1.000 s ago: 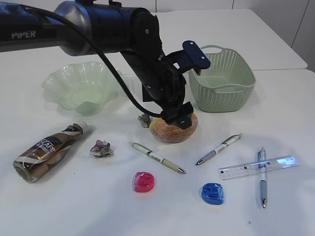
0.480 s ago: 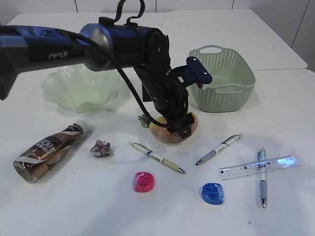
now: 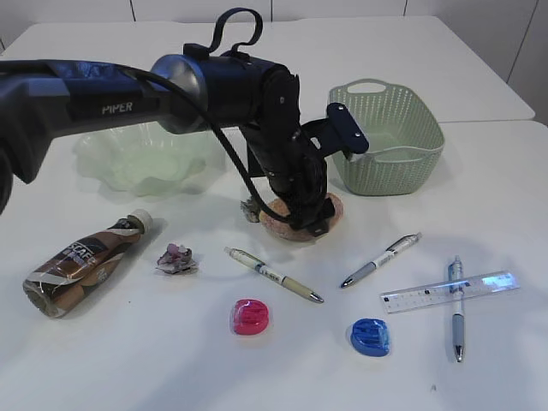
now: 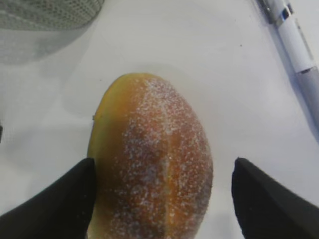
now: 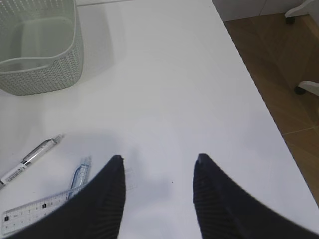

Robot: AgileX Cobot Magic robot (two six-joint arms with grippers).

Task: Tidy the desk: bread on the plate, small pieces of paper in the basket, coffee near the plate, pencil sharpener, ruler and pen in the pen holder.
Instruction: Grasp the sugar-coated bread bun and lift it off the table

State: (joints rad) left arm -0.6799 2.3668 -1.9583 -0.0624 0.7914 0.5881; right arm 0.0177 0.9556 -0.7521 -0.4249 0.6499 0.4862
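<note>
Two arms work this desk (image 3: 171, 360), and we see only the left one from outside. Our left gripper (image 4: 162, 199) is down over the bread (image 4: 152, 164), its fingers (image 4: 55, 201) spread wide on either side of the bun; the left finger sits just against the crust, the right finger stands apart from it, so nothing is pinched. From outside, the bread (image 3: 330, 210) lies on the desk in front of the basket (image 3: 390, 137), mostly hidden by the arm. Our right gripper (image 5: 158, 196) hangs above bare desk with its fingers (image 5: 102, 204) parted and holding nothing; the ruler (image 5: 35, 211) lies at the lower left of its view.

The plate (image 3: 137, 158) stands at the back left, empty. The coffee (image 3: 81, 261) lies on its side at the front left, cap pointing towards the plate. A crumpled scrap of paper (image 3: 175, 259) lies just beside it, and another scrap (image 3: 250, 210) touches the left edge of the bread. Three pens lie on the desk: one (image 3: 274, 275) in front of the bread, one (image 3: 381, 259) to its right, and one (image 3: 456, 306) crossing the ruler (image 3: 449, 291). A pink sharpener (image 3: 251, 316) and a blue sharpener (image 3: 370, 336) lie near the front edge.
</note>
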